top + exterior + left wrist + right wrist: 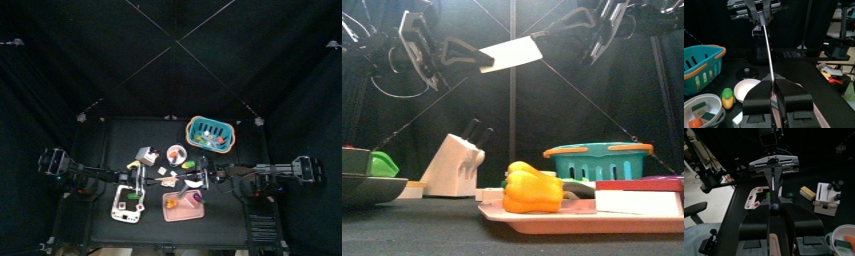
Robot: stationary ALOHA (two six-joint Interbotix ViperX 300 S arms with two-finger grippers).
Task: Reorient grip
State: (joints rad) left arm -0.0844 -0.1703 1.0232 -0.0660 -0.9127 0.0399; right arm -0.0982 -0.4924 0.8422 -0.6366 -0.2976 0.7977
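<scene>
Both grippers (460,62) (572,30) clamped on pale card (510,53) aloft; yellow pepper (532,188) on pink tray (569,218); teal basket (599,160) behind

teal basket (600,158), yellow pepper (532,188) on pink tray (583,219) — knife block (454,165) beside.

The flat card (512,53) looks like matt cream paper or thin board — seen edge-on from the wrists it is a thin pale line. The teal basket (599,160) is slotted plastic with a slight sheen. The yellow bell pepper (532,188) is glossy and smooth, likely plastic. The knife block (452,165) has a pale, matt finish. The pink tray (583,221) is smooth plastic — the table (422,225) is matt black.
</scene>
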